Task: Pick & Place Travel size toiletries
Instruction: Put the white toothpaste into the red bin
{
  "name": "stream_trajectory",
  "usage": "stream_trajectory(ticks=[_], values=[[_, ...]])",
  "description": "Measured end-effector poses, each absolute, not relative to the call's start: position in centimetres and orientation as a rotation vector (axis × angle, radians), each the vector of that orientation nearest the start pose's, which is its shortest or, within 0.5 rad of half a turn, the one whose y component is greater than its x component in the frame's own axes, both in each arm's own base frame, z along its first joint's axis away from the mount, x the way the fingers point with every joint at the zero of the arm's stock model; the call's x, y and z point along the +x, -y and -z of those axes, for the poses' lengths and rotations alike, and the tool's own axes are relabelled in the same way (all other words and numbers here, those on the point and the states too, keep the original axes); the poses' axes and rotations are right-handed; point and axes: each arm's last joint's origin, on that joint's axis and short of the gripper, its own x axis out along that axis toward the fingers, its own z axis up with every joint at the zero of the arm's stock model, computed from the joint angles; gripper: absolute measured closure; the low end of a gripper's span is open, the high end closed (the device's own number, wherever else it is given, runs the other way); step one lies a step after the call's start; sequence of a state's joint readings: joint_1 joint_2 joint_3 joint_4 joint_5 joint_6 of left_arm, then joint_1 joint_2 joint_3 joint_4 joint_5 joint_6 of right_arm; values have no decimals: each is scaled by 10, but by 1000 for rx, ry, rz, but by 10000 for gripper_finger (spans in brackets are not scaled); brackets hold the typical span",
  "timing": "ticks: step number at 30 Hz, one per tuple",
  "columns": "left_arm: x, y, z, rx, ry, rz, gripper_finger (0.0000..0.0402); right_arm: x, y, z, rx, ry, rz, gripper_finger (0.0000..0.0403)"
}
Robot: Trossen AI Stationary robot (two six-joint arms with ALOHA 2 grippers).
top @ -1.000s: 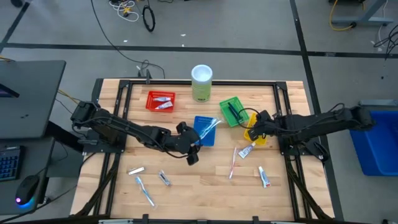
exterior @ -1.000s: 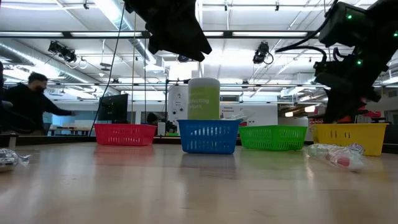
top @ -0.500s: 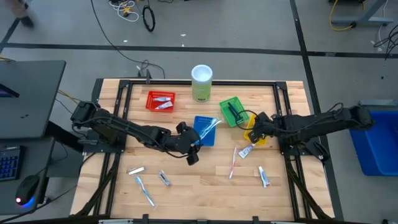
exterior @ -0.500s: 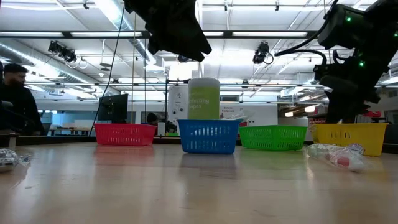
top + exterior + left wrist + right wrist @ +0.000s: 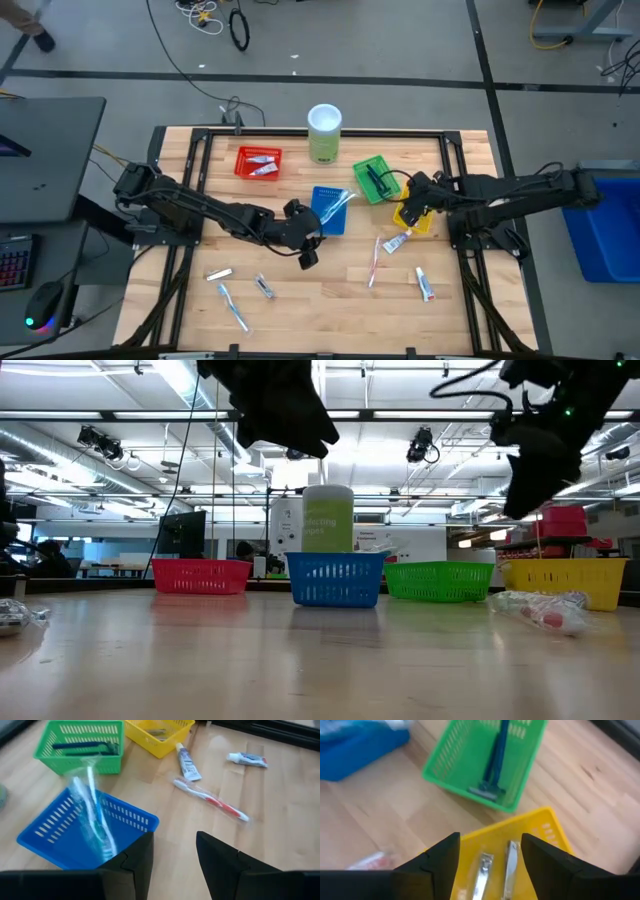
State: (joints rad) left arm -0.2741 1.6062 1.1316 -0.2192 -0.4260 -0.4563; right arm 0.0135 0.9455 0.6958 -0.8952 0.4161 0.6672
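My right gripper point(image 5: 490, 842) hangs open above the yellow basket point(image 5: 540, 827), where two silvery clippers point(image 5: 509, 862) lie flat. A dark razor point(image 5: 495, 755) lies in the green basket point(image 5: 376, 178). My left gripper point(image 5: 175, 840) is open above bare table beside the blue basket point(image 5: 60, 827). A wrapped toothbrush point(image 5: 95, 815) stands in that basket and leans over its rim. Loose toiletries lie on the wood: a tube point(image 5: 397, 242), a red-and-white toothbrush point(image 5: 375, 262), another tube point(image 5: 424, 284), a sachet point(image 5: 219, 273) and a pale toothbrush point(image 5: 233, 308).
A red basket point(image 5: 258, 162) holding small items and a tall pale-green canister point(image 5: 324, 133) stand at the far side. A dark metal frame point(image 5: 460, 190) edges the table. Bare wood lies along the near edge between the loose items.
My right gripper has risen from the yellow basket and shifted slightly toward the far edge. My left arm has kept still.
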Motion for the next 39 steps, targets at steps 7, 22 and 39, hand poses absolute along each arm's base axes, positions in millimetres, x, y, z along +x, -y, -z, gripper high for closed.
stream_trajectory(ticks=[7, 22, 39], values=[[337, 87, -247, -326, -646, -186, 246, 177, 9, -245, 346, -732, 610, 185], [322, 118, -243, -283, -704, -168, 246, 220, -4, -238, 177, -392, -8, 175], [319, 127, -243, -333, -696, -171, 246, 222, -4, -229, 98, -383, -27, 188]])
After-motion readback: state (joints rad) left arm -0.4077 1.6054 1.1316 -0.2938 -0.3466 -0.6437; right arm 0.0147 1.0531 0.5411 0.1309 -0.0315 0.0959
